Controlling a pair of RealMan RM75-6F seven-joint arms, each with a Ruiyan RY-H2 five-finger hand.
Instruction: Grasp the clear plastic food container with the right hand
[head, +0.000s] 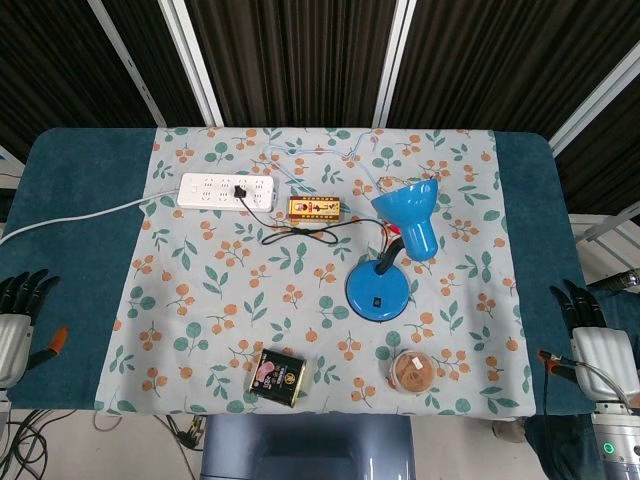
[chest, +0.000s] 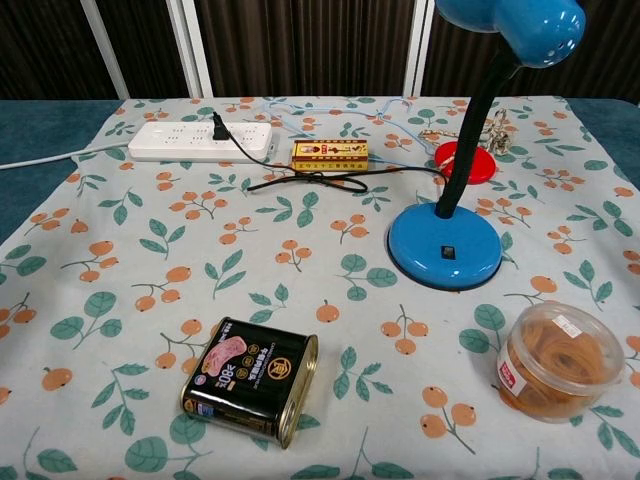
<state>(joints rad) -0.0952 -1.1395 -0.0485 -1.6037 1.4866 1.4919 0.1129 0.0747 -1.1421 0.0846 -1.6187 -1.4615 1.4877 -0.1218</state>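
The clear plastic food container (head: 411, 372) (chest: 556, 361) is a small round tub with brownish contents, standing upright near the table's front edge, right of centre. My right hand (head: 592, 332) hangs off the table's right side, well away from the container, fingers extended and apart, holding nothing. At the far left edge my left hand (head: 18, 312) is likewise off the table, fingers spread and empty. Neither hand shows in the chest view.
A blue desk lamp (head: 395, 255) (chest: 470, 150) stands just behind the container. A black tin (head: 277, 376) (chest: 252, 379) lies at the front centre. Farther back are a white power strip (head: 226, 190) (chest: 200, 141), a yellow box (head: 314, 208) (chest: 329, 153) and a black cable (head: 300, 232).
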